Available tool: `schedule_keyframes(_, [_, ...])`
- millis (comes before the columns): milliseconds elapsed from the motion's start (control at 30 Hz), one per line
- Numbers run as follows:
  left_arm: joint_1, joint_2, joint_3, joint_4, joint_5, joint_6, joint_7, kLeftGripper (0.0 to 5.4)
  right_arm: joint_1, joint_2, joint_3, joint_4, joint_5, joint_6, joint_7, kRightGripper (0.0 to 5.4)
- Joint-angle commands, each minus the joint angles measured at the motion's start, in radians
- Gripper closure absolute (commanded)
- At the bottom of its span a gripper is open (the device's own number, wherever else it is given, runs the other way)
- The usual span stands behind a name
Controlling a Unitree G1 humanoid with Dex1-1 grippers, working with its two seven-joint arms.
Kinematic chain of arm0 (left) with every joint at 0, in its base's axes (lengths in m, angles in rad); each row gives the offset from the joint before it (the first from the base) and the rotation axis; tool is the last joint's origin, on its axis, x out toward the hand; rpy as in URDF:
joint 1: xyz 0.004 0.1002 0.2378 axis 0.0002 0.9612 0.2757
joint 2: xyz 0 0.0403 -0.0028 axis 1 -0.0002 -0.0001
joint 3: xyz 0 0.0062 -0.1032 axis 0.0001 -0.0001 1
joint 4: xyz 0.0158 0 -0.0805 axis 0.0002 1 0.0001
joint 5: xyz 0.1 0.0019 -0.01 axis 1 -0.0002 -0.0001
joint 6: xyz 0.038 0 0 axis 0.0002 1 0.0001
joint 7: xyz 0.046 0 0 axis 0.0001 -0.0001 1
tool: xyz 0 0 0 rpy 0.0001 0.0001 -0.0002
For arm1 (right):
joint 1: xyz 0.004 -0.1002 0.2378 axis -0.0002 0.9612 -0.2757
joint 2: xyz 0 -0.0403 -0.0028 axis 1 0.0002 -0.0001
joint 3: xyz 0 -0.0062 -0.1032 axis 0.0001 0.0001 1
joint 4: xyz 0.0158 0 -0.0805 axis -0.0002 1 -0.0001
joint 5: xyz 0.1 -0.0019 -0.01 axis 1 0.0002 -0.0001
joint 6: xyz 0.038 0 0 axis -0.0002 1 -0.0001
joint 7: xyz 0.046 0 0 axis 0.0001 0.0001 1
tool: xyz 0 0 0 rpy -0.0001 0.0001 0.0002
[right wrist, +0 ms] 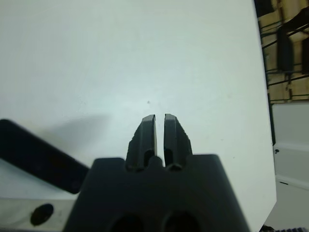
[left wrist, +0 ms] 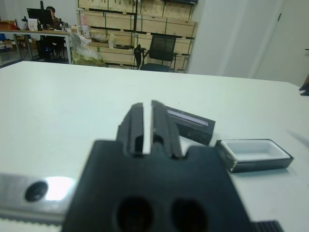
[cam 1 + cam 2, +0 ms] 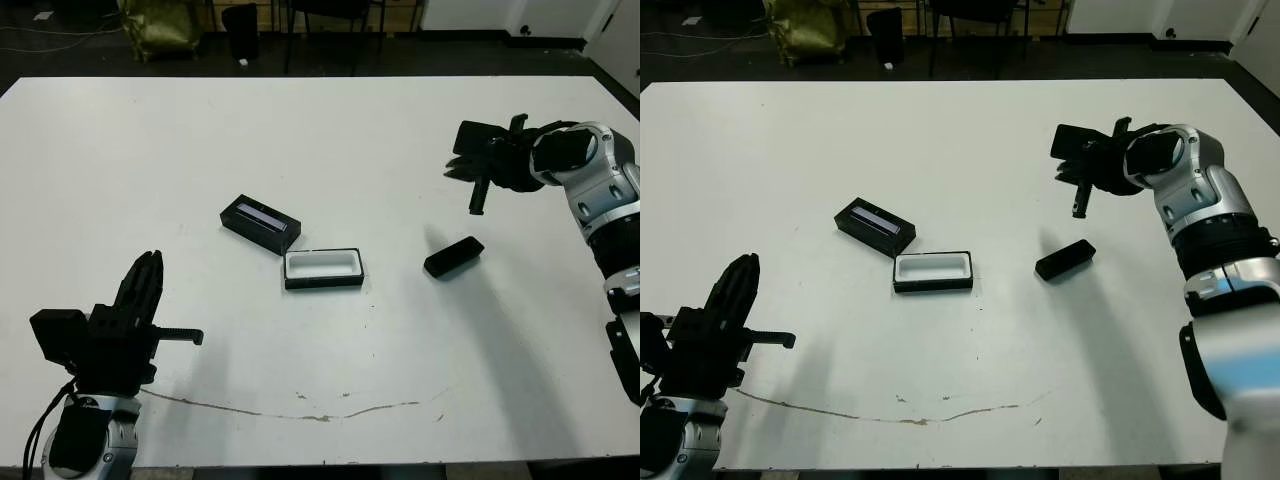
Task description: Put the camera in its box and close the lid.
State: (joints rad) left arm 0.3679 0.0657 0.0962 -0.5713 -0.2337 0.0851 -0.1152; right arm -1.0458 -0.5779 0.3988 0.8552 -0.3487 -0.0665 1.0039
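1. Sitting open near the table's (image 3: 150, 150) middle: the box (image 3: 323, 268), white lining up, nothing inside, looking ready to take its load.
2. Lying just beyond the box on its left, one corner nearly touching it: the lid (image 3: 261, 222), pale strip up, off and out of the way, probably so the tray stays clear.
3. Resting flat on the table right of the box, well apart from it: the camera (image 3: 454, 256), angled, ungrasped.
4. Hovering beyond the camera, further right of the box: right gripper (image 3: 478, 200), fingers (image 1: 149, 134) pressed together with only a sliver between, holding nothing; seemingly poised for a reach down, and needing to spread first.
5. Waiting low on the near side, left of the box, well apart: left gripper (image 3: 143, 277), fingers (image 2: 136, 124) likewise drawn together, empty, pointing towards the lid; likely parked for the closing step.
6. Underneath it all: a plain white tabletop, a thin dark scuff line (image 3: 300, 412) running along the near edge, nearer than the box.
7. Beyond the table: dark floor, a black chair (image 2: 161, 50), stacked wooden crates (image 2: 125, 21), a person (image 2: 49, 13) seated at a far desk.
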Motion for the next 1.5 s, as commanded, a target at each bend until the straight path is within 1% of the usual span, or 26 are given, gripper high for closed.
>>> schedule_keyframes(33, [0.012,0.007,0.003,0.009,-0.001,0.012,-0.003,5.38,0.004,0.006,0.041,0.019,-0.046,-0.044,0.011,5.4])
schedule_keyframes(67, [0.014,0.007,0.002,0.008,0.003,0.01,-0.001,5.38,0.008,0.003,0.051,0.018,-0.057,-0.07,0.012,5.4])
schedule_keyframes(100, [0.016,0.006,0.001,0.004,0.007,0.011,0.002,5.38,0.011,0.003,0.056,0.022,-0.063,-0.08,0.018,5.4])
schedule_keyframes(200, [0.02,0.006,0.002,-0.004,0.006,0.02,0.006,5.38,0.009,0.018,0.046,0.046,-0.053,-0.015,0.057,5.4])
schedule_keyframes(267, [0.021,0.006,0.0,-0.005,0.008,0.018,0.006,5.38,0.014,0.021,0.045,0.046,-0.058,0.017,0.057,5.4])
schedule_keyframes(367, [0.024,0.008,-0.001,-0.002,0.004,0.014,-0.001,5.38,0.039,0.002,0.046,0.028,-0.064,-0.044,0.028,5.4])
schedule_keyframes(400, [0.024,0.008,-0.001,0.001,0.001,0.009,-0.004,5.38,0.044,-0.003,0.047,0.024,-0.066,-0.055,0.026,5.4])
schedule_keyframes(500, [0.026,0.007,0.0,0.003,-0.003,0.007,-0.007,5.38,0.043,0.001,0.051,0.032,-0.073,-0.024,0.04,5.4])
schedule_keyframes(633, [0.026,0.005,0.001,0.002,0.001,0.009,-0.004,5.38,0.056,0.0,0.053,0.035,-0.079,-0.05,0.033,5.4])
schedule_keyframes(800, [0.028,0.007,0.002,0.0,0.003,0.014,-0.003,5.38,0.069,0.006,0.053,0.045,-0.086,-0.05,0.026,5.4])
schedule_keyframes(933, [0.032,0.004,0.001,-0.002,0.008,0.011,0.002,5.38,0.087,0.008,0.037,0.058,-0.067,-0.059,0.024,5.4])
schedule_keyframes(1033, [0.035,0.005,0.001,-0.004,0.002,0.011,-0.002,5.38,0.091,0.011,0.044,0.06,-0.08,-0.026,0.026,5.4])
schedule_keyframes(1167, [0.037,0.005,0.003,-0.005,0.005,0.012,0.001,5.38,0.111,0.005,0.047,0.048,-0.086,-0.037,0.016,5.4])
schedule_keyframes(1300, [0.039,0.004,0.002,-0.008,0.007,0.016,0.005,5.38,0.123,0.006,0.052,0.038,-0.093,-0.009,0.017,5.4])
schedule_keyframes(1433, [0.039,0.006,0.003,-0.004,0.002,0.009,-0.001,5.38,0.143,-0.005,0.051,0.012,-0.099,-0.027,0.016,5.4])
schedule_keyframes(1500, [0.041,0.007,0.004,-0.005,0.005,0.009,0.0,5.38,0.147,-0.006,0.053,0.003,-0.105,-0.007,0.018,5.4])
